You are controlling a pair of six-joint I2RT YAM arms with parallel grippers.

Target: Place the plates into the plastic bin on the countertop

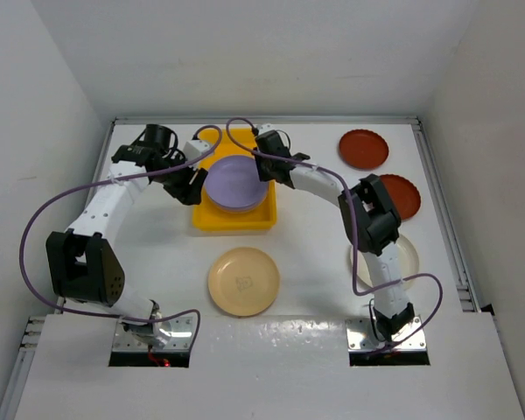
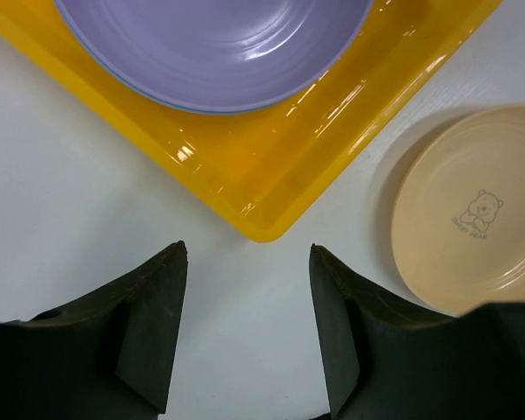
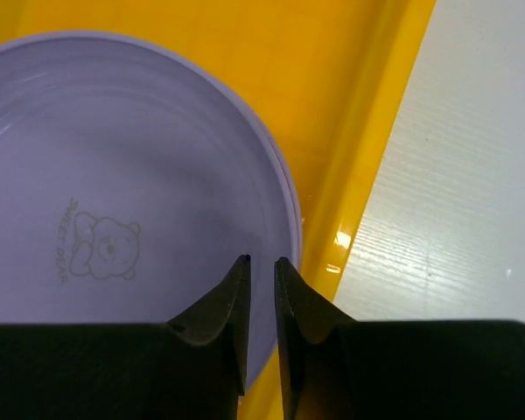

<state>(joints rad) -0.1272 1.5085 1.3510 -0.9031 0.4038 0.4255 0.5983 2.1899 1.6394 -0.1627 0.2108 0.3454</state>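
The yellow plastic bin (image 1: 234,219) stands at the table's middle back and holds a stack with a lilac plate (image 1: 236,182) on top. In the left wrist view a blue rim shows under the lilac plate (image 2: 219,44). My right gripper (image 1: 269,166) hovers over the lilac plate's (image 3: 114,175) right edge, jaws only a narrow gap apart with nothing between them (image 3: 261,261). My left gripper (image 1: 188,185) is open and empty over the bare countertop, just off the bin's corner (image 2: 267,223). A tan-yellow plate (image 1: 243,281) lies in front of the bin.
A dark red-brown plate (image 1: 363,149) lies at the back right. A second one (image 1: 404,197) and a cream plate (image 1: 401,258) lie partly under the right arm. White walls enclose the table, with metal rails along its sides.
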